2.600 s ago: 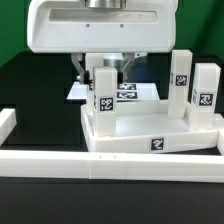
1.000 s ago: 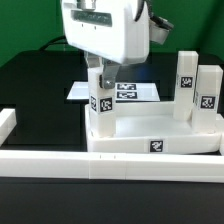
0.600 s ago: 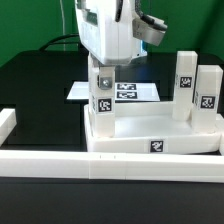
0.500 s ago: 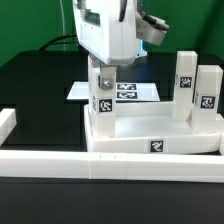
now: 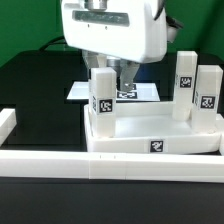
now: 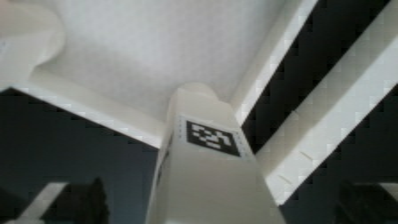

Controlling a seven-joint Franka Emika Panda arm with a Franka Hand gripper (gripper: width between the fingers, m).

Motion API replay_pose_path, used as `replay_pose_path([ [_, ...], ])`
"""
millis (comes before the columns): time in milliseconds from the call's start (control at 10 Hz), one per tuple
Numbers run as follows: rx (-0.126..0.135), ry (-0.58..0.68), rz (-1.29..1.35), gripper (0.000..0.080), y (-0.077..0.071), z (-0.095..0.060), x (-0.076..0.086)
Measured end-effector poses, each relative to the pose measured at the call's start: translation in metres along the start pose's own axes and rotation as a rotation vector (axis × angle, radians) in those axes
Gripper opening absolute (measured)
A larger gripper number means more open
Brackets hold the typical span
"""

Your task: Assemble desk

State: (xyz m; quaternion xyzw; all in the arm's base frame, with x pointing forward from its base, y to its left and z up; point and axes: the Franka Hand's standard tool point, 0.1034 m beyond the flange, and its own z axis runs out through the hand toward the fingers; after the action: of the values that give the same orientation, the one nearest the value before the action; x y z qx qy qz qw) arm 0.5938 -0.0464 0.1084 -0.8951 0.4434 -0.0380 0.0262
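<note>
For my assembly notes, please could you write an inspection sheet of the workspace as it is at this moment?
Surface: black table, bare on the exterior view's left.
Job's things: white tabletop lies flat with its rim up; four legs stand upright on it, two at the exterior view's left, two at the right.
Clutter: nothing seen.
Grippers: the gripper is above a left leg with the fingers spread; in the wrist view the leg stands free between them.
Cables: dark cable behind the arm.
Surroundings: marker board behind the tabletop; low white border wall in front; green backdrop.
</note>
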Motion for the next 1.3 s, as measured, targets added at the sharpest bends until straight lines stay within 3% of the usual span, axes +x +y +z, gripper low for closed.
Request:
replay_pose_path([
  [400,-0.004,0.001,-0.296,0.0649,0.0012,0.0004,0.0005],
  [600,-0.025,0.013,-0.486,0.0649,-0.0004,0.0004,-0.0008],
  [1300,-0.038,0.009,-1.027,0.0649,0.0031,0.0004,0.0029],
])
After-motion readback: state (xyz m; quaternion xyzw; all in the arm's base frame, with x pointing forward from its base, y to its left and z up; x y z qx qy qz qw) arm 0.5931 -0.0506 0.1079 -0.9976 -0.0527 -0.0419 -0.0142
